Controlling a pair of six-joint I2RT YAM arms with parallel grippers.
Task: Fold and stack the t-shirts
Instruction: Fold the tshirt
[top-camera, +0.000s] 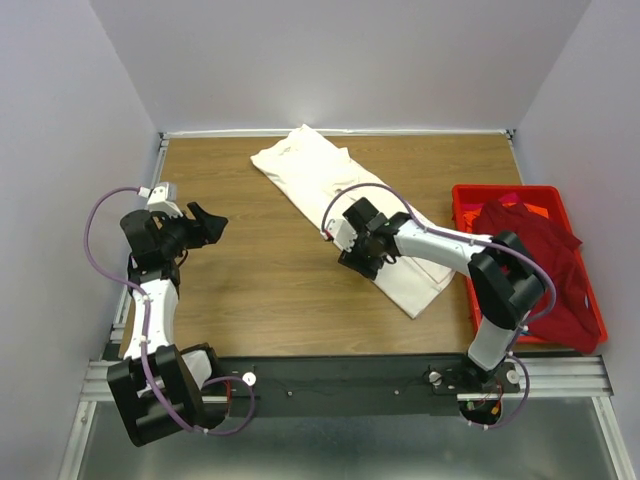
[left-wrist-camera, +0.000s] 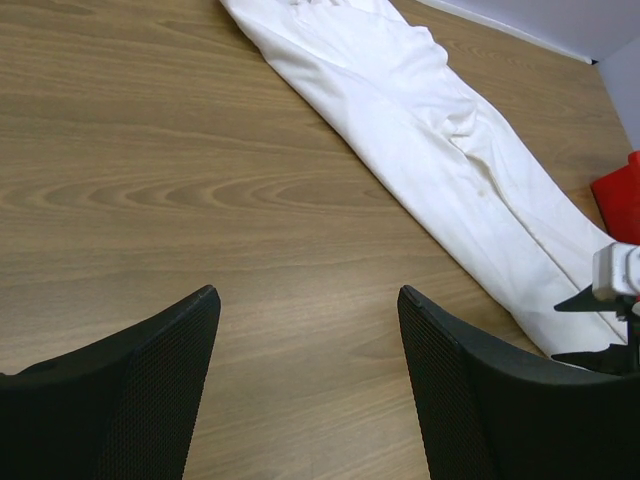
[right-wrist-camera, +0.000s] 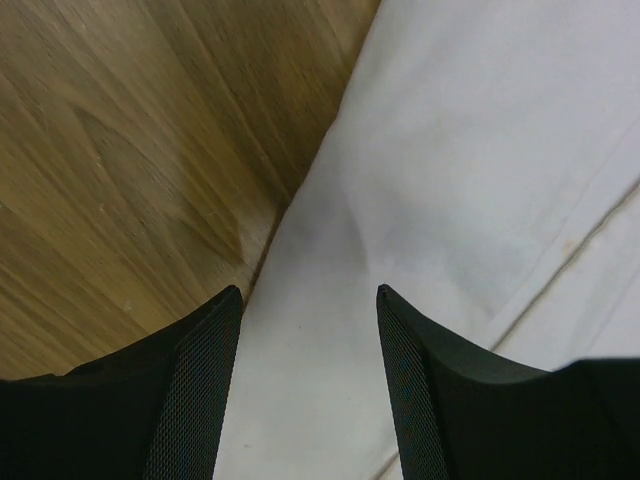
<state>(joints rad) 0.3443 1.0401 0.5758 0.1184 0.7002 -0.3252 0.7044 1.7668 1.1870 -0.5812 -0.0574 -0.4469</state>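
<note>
Lying slantwise across the brown wood-grain counter (top-camera: 260, 290), the plain cream-white cotton t-shirt (top-camera: 310, 170) is gathered into 1 long narrow band. Its far end is near the back edge and its near end is just beside the rigid red plastic crate (top-camera: 468, 195), over which a dark red soft t-shirt (top-camera: 540, 260) is draped in a heap. The right end effector (top-camera: 362, 250) hangs low over the band's left edge toward its near end; the wrist view shows its 2 fingers spread, with flat cloth and a strip of bare wood between them and nothing pinched. The left end effector (top-camera: 210, 222) is likewise spread and empty, over bare wood well apart from the shirt. The cloth looks light, limp and thin: it will likely sag and slide rather than keep a shape, and its layers may part if only the top 1 is caught. A sound hold would be at the doubled edge or a corner of the near end, nipping all layers. The other end effector could take the matching corner, so the band folds over evenly without dragging.
</note>
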